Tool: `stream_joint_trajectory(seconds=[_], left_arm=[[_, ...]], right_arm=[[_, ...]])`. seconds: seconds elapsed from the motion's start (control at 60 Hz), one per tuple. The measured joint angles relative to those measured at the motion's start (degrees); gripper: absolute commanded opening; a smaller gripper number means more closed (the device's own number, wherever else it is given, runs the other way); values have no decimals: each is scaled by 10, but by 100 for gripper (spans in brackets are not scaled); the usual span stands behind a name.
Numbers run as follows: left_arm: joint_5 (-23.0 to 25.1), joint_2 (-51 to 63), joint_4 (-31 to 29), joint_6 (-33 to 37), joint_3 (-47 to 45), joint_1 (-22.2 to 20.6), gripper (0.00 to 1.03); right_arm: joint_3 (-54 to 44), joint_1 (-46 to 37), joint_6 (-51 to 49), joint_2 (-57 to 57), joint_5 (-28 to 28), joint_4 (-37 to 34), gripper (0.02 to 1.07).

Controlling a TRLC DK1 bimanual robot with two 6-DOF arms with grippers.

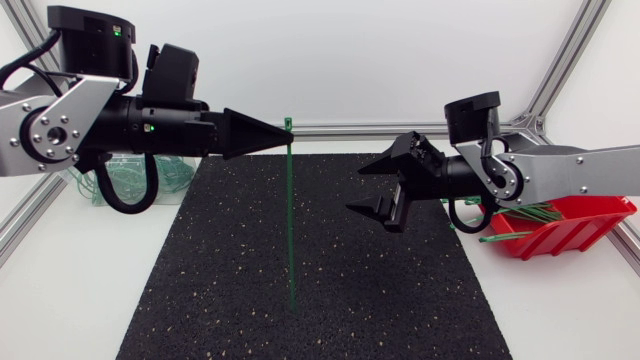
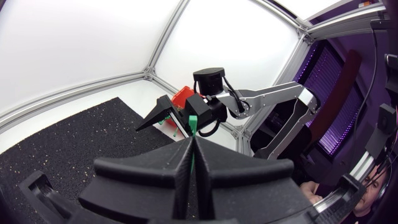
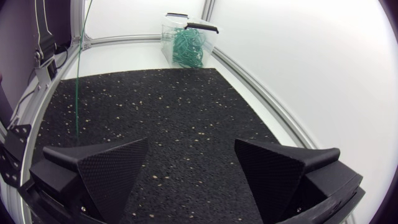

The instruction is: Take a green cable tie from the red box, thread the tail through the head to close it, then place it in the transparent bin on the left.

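The left tool (image 1: 283, 134) is clenched on the head end of a green cable tie (image 1: 290, 215). The tie hangs straight down towards the black mat (image 1: 220, 290) on the table (image 1: 80, 300). I cannot tell whether its tail touches the mat. In the left wrist view only the tie's green head shows above the closed fingers. The right tool (image 1: 378, 188) is released, fingers wide apart, well apart from the tie. The red box (image 1: 575, 232), partly covered by the right arm, holds more green ties. The transparent bin (image 3: 208, 38) holds a tangle of ties, and in the head view the left arm hides most of it.
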Motion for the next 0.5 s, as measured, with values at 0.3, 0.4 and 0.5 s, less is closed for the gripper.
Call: stream_joint_trajectory(seconds=[0.3, 0.4, 0.5], left_arm=[[12, 75, -145, 0, 143, 22, 3], [39, 107, -183, 0, 170, 40, 3], [71, 132, -201, 0, 185, 55, 3]], right_arm=[[-36, 49, -86, -105, 144, 29, 103], [-44, 66, -131, -111, 181, 47, 103], [-48, 73, -187, -112, 192, 76, 103]])
